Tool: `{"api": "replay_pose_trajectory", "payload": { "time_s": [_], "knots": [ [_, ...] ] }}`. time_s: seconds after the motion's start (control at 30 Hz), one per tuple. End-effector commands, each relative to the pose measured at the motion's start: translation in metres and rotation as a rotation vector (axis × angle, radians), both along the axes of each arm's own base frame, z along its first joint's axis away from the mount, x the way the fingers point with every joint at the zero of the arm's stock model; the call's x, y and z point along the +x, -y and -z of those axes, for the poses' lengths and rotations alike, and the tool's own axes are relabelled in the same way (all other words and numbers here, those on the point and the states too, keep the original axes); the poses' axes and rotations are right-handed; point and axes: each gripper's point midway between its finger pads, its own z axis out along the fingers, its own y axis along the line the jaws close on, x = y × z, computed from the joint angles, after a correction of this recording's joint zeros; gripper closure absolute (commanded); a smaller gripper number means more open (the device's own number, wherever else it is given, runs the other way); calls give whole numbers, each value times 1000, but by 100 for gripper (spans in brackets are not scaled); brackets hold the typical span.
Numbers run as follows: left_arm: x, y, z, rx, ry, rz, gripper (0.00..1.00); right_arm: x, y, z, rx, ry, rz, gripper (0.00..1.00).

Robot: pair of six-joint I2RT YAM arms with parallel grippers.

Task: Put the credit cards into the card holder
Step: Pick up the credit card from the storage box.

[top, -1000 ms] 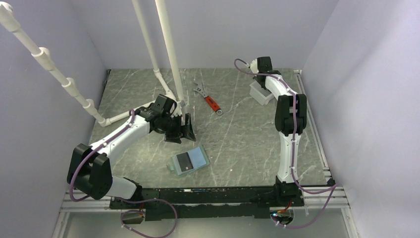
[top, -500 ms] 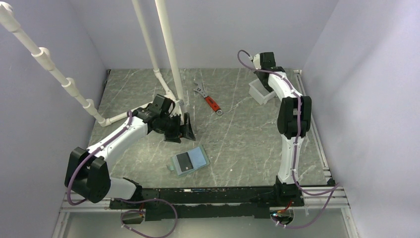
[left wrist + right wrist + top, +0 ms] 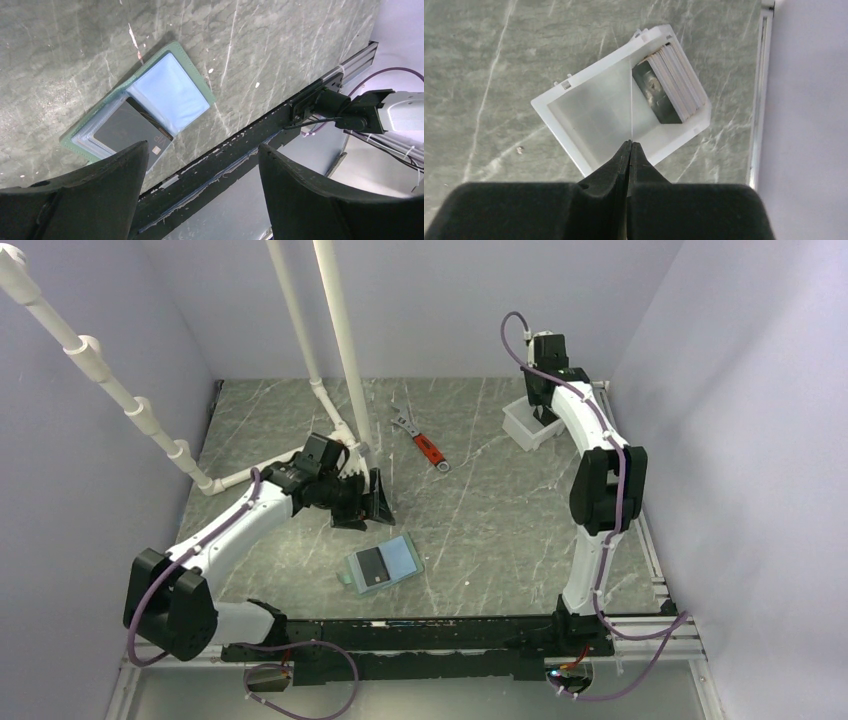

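The card holder (image 3: 383,565) lies open on the table near the front; in the left wrist view the card holder (image 3: 192,62) shows a light blue face (image 3: 170,95) on one half. A dark card marked VIP (image 3: 131,132) sits on the other half, poking past its edge. My left gripper (image 3: 370,502) hovers just behind it, jaws wide open and empty (image 3: 203,147). My right gripper (image 3: 630,142) hangs over the white tub (image 3: 559,112), shut on a thin credit card (image 3: 630,100) seen edge-on. A stack of cards (image 3: 669,87) leans in the tub's corner.
A red-handled wrench (image 3: 425,445) lies mid-table at the back. White pipes (image 3: 340,350) rise behind the left arm. The white tub (image 3: 523,430) stands at the back right near the metal side rail (image 3: 640,530). A black rail (image 3: 420,635) runs along the front.
The right arm has risen and swung back to the right, lifting its shut gripper above the tub. The left arm shifted only slightly; its jaws stayed open.
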Motion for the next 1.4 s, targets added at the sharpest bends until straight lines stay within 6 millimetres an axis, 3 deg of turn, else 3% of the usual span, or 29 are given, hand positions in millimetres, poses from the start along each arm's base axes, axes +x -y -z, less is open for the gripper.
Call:
{"api": "replay_pose_trajectory", "payload": {
  "time_s": [0.0, 0.3, 0.57, 0.8, 0.93, 1.07, 1.23, 1.37],
  "knots": [
    [-4, 3, -21, -61, 42, -6, 14, -17, 7, -22, 196, 73, 288, 100],
    [-8, 1, -44, -111, 92, -44, 13, -64, -27, -26, 674, 135, 533, 100],
    [-10, 4, -67, -187, 118, -98, 13, -108, -66, -45, 1028, 139, 470, 100],
    [-6, 18, -92, -332, 141, -122, 12, -165, -126, -66, 1253, 28, 106, 100],
    [0, 26, -102, -398, 171, -108, 11, -215, -173, -76, 1325, -67, -210, 100],
    [3, 35, -104, -507, 193, -84, 11, -268, -223, -82, 1278, -134, -484, 100],
    [3, 31, -101, -579, 243, -114, 11, -315, -257, -90, 1322, -174, -676, 100],
    [-10, 27, -113, -689, 315, -115, 11, -337, -277, -87, 1362, -234, -755, 100]
  ]
}}
